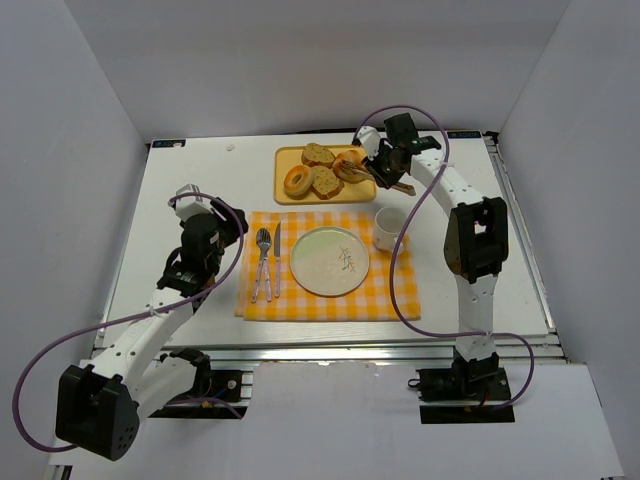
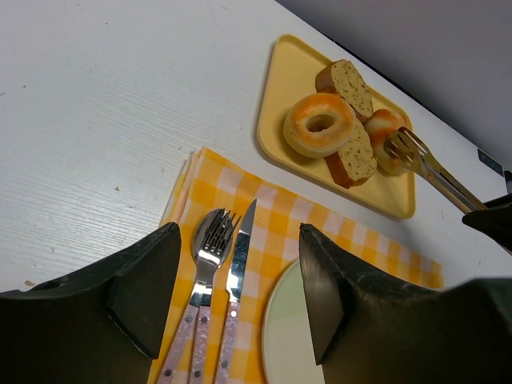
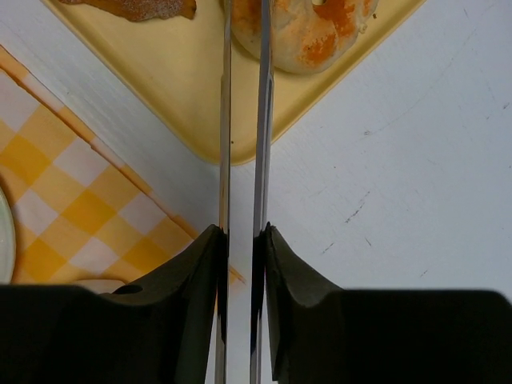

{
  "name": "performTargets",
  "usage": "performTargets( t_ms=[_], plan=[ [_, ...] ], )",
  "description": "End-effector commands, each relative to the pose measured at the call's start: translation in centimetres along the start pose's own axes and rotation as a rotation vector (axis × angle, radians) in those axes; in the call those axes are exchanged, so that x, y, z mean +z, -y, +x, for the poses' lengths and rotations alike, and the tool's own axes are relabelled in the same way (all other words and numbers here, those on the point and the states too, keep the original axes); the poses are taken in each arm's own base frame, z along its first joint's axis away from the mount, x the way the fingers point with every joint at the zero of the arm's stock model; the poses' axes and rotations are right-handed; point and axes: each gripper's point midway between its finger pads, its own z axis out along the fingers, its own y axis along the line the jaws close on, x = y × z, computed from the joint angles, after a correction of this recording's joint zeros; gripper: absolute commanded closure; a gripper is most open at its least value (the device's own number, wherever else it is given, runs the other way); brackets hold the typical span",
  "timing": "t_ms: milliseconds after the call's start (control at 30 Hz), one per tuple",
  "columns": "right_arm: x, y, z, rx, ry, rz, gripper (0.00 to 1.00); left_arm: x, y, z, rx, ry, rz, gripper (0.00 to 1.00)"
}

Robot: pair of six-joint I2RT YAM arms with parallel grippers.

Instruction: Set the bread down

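Across the whole scene, a white table (image 1: pixel 190 190), with both arm bases bolted at its near edge. Spread flat at mid-table, a yellow-and-white checked placemat (image 1: pixel 390 290). Just beyond its far edge, with a thin strip of bare table between, a yellow tray (image 1: pixel 285 160). On the placemat's middle, a pale round plate (image 1: pixel 329 261), no bread on it. Above bare table to the left of the placemat, the left gripper (image 2: pixel 238 280), fingers spread wide and closed on nothing, aimed toward the cutlery and tray. Over the tray's right end, the right gripper (image 3: pixel 240 236), pinched tight on the handles of metal tongs (image 3: pixel 262 120). At the placemat's far right corner, just beside the plate, a white mug (image 1: pixel 387 228), upright. On the tray, all the bread: at the left a bagel (image 1: pixel 297 181), beside and behind it two bread slices (image 1: pixel 318 154), at the right end a round bun (image 1: pixel 350 165). Against that bun, the tongs' tips; cannot tell whether squeezing it or only touching. Left of the plate, lengthwise on the placemat, a fork (image 2: pixel 218 232) lying over a spoon (image 2: pixel 204 228), and just right of them a knife (image 2: pixel 240 256), all pink-handled.
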Motion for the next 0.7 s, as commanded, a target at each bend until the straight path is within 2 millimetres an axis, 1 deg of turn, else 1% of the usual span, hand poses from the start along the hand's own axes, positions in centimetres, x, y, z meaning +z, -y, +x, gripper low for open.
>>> performTargets(
  t_ms=[0, 67, 100, 133, 167, 233, 267, 300, 333, 367, 433, 467, 533, 567, 633, 667],
  plan=[
    [-1.6, 0.5, -2.0, 0.006, 0.046, 0.013, 0.80, -0.1, 0.9, -1.9, -0.005, 0.044, 0.013, 0.30],
    [-2.6, 0.7, -2.6, 0.011, 0.070, 0.020, 0.86, -0.2, 1.1, -2.0, -0.005, 0.045, 0.018, 0.30],
    [-3.0, 0.8, -2.9, 0.015, 0.081, 0.023, 0.98, -0.2, 1.0, -2.1, -0.006, 0.047, 0.016, 0.30],
    [-3.4, 0.9, -3.1, 0.017, 0.092, 0.029, 0.99, -0.3, 1.1, -2.2, -0.006, 0.048, 0.018, 0.30],
    [-4.4, 1.2, -3.8, 0.015, 0.113, 0.041, 0.99, -0.2, 1.0, -2.2, -0.005, 0.047, 0.016, 0.29],
    [-5.4, 1.1, -4.5, 0.011, 0.143, 0.036, 1.00, -0.3, 1.0, -2.2, -0.005, 0.048, 0.018, 0.30],
    [-6.6, 1.2, -5.1, 0.006, 0.169, 0.042, 1.00, -0.4, 1.1, -2.2, -0.007, 0.048, 0.020, 0.30],
    [-7.3, 0.9, -5.6, 0.000, 0.194, 0.031, 1.00, -0.3, 1.1, -2.2, -0.008, 0.049, 0.021, 0.30],
    [-7.5, 0.4, -5.6, 0.001, 0.201, 0.017, 1.00, -0.4, 1.1, -2.2, -0.011, 0.050, 0.022, 0.30],
    [-9.0, 0.4, -6.2, -0.004, 0.230, 0.027, 1.00, -0.4, 1.1, -2.2, -0.012, 0.050, 0.024, 0.30],
    [-9.9, -0.5, -6.7, -0.013, 0.266, -0.005, 1.00, -0.4, 1.2, -2.2, -0.016, 0.052, 0.027, 0.30],
    [-10.8, -1.1, -6.7, -0.016, 0.280, -0.018, 1.00, -0.4, 1.3, -2.3, -0.018, 0.054, 0.031, 0.30],
    [-11.7, -2.6, -6.8, -0.031, 0.309, -0.072, 1.00, -0.4, 1.4, -2.4, -0.019, 0.057, 0.035, 0.30],
    [-12.4, -3.8, -6.3, -0.042, 0.314, -0.101, 1.00, -0.4, 1.4, -2.4, -0.019, 0.057, 0.035, 0.30],
    [-13.0, -6.5, -5.6, -0.072, 0.333, -0.192, 1.00, -0.4, 1.4, -2.5, -0.020, 0.060, 0.035, 0.30],
    [-14.4, -7.8, -5.3, -0.123, 0.349, -0.222, 1.00, -0.3, 1.5, -2.6, -0.021, 0.062, 0.037, 0.30]
  ],
)
